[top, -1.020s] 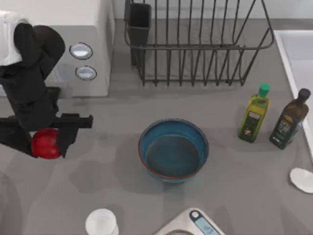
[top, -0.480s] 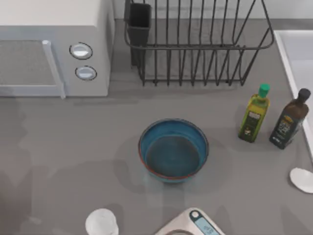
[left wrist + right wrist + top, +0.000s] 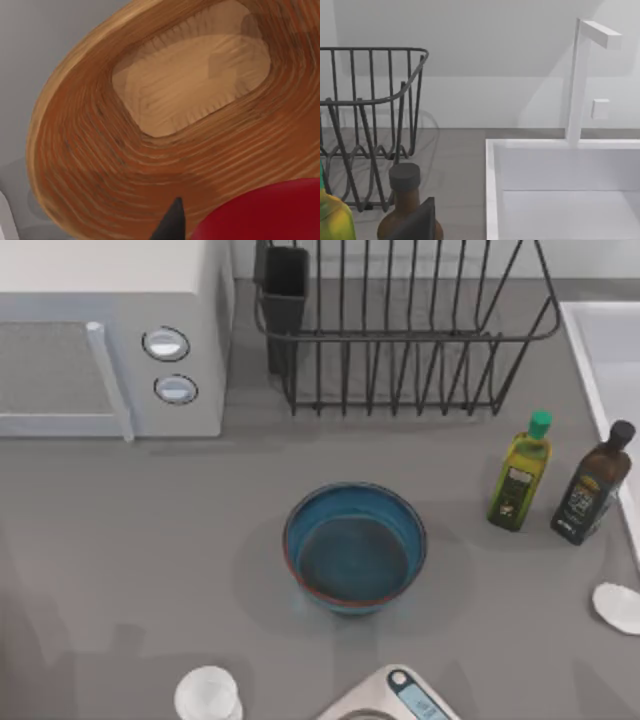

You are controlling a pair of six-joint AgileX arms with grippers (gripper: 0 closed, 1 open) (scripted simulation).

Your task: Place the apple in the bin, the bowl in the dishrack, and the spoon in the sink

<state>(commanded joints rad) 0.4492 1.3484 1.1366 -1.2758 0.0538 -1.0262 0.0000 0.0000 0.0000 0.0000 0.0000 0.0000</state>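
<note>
the small round glossy red apple (image 3: 260, 212) is hanging over the wide woven brown bin (image 3: 100, 150) in the left wrist view, right above its sloping inner wall, with the pale flat bottom of the bin further in. so the first step, apple into bin, is the one going on. one dark fingertip (image 3: 171, 222) of the left gripper is showing just beside the fruit; it is probably gripping the apple, though i cannot tell how far apart the fingers are standing. the next move is looking like a release over the middle of the bin rather than its slope, so the fruit is not rolling out.

the wide blue bowl with the reddish-brown rim (image 3: 355, 547) is sitting mid-table, untouched, well apart from the black wire dishrack (image 3: 400, 330) at the back. the small flat white spoon (image 3: 617, 606) is lying at the table's right edge, near the pale white-rimmed sink (image 3: 560, 190). the right arm is waiting near the sink, a dark finger edge (image 3: 415, 222) in its wrist view.
</note>
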